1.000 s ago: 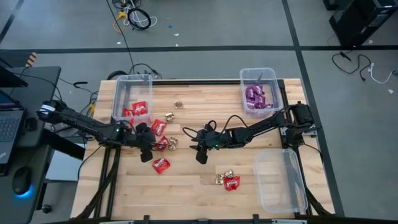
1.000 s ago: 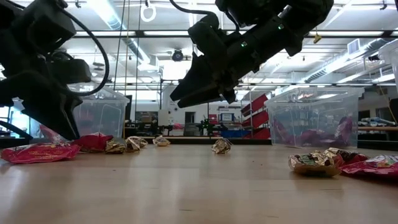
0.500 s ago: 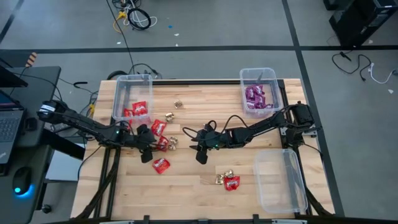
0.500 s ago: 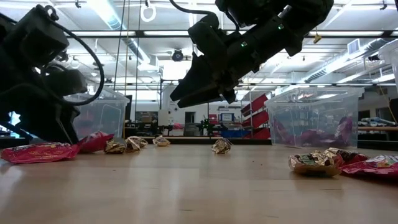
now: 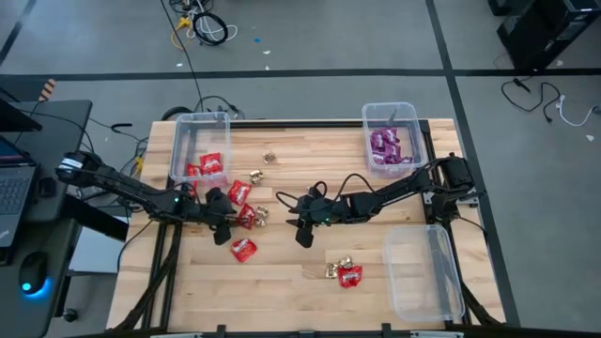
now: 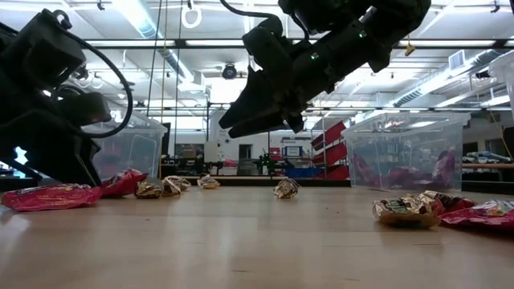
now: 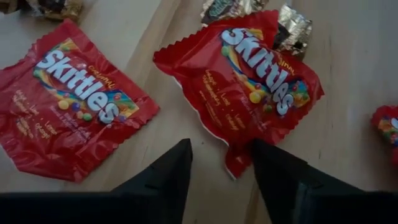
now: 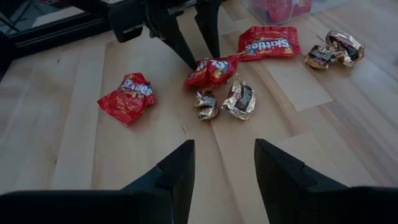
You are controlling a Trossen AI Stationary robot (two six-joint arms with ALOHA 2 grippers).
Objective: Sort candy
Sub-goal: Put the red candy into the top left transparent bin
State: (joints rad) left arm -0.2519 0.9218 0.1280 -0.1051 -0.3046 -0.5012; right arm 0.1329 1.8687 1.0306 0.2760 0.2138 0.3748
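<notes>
Left gripper (image 5: 223,222) sits low over the red packets at table's left-centre, fingers (image 7: 163,180) apart and empty, straddling the corner of one red packet (image 7: 258,74); a second red packet (image 7: 71,106) lies just beside it. Right gripper (image 5: 300,228) hovers mid-table, fingers (image 8: 177,174) apart, nothing held, bare wood beneath. Gold pieces (image 8: 231,99) lie between the grippers. More candy (image 5: 344,272) sits near the front edge. Left bin (image 5: 178,141) holds red, far bin (image 5: 417,141) purple. Right-front bin (image 5: 399,282) lies along the edge.
</notes>
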